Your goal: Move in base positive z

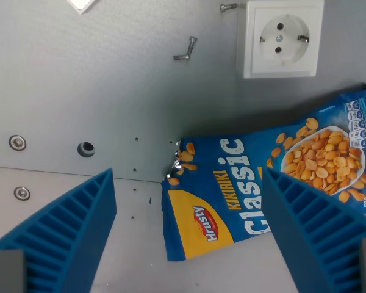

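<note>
My gripper (189, 235) is open and empty, with its two blue ribbed fingers (67, 235) at the bottom left and bottom right of the wrist view. A blue bag of peanuts (232, 195), printed "Classic", lies flat on the grey surface below, between the fingers and reaching toward the wrist view's right. The right finger (320, 235) overlaps the bag in the picture. Whether the fingers touch the bag cannot be told.
A white wall socket (282, 38) sits at the top right. Three loose screws (186, 49) lie near it. The grey metal plate (79, 91) has bolts (17, 142) and a hole (85, 148) at the left. A white object's corner (82, 5) shows at the top edge.
</note>
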Motion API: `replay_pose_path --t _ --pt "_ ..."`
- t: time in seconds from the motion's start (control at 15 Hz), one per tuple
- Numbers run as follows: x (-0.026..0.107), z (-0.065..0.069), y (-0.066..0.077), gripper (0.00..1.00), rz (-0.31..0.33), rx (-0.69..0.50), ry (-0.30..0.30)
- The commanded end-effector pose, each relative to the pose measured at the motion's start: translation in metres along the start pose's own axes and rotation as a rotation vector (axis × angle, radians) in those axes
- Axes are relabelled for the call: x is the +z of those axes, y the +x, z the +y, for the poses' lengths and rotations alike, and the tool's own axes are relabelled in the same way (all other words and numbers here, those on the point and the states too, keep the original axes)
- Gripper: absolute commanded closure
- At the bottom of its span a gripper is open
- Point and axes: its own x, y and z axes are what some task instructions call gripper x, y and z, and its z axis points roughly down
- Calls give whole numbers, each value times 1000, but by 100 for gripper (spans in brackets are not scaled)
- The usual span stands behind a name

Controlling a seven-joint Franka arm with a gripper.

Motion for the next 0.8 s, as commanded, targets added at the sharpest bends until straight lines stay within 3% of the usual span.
replay_pose_path --t 0.07,0.8 --pt "-8 0 0 0 8 0 -2" --pt "-63 0 -2 0 8 0 -2"
